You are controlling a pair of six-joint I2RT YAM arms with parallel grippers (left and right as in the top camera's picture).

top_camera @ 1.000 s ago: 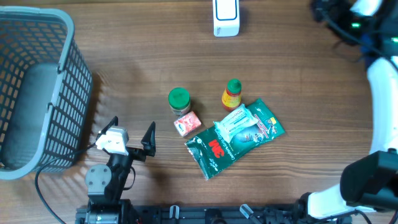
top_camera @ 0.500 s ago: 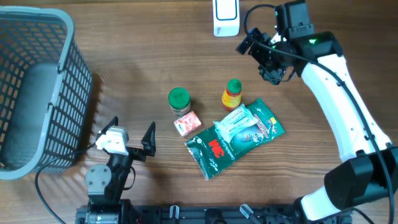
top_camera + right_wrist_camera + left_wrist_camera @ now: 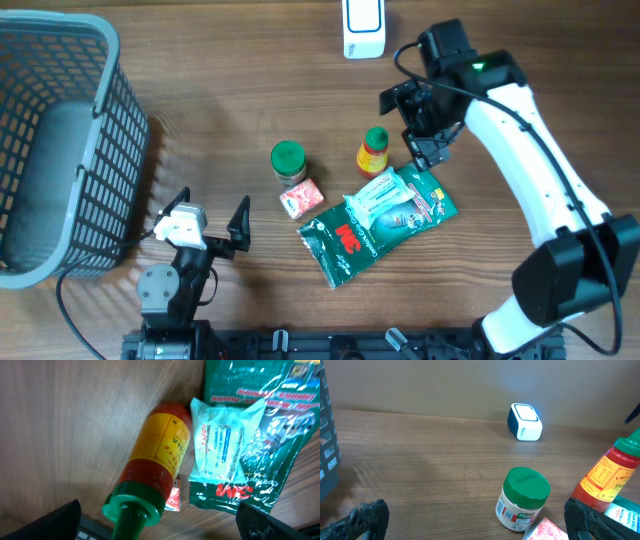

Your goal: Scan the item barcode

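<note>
My right end effector (image 3: 408,128), jaws wide and empty, hovers above the wooden surface (image 3: 200,60) with the upright green-capped red plastic sauce bottle (image 3: 373,152) just at its 8 o'clock, well apart from my left arm (image 3: 180,285).

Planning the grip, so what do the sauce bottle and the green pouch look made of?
Sauce bottle: probably plastic, glossy red body, yellow printed label, green cap. Green pouch: thin plastic film, shiny, going by its crinkles and glare.
</note>
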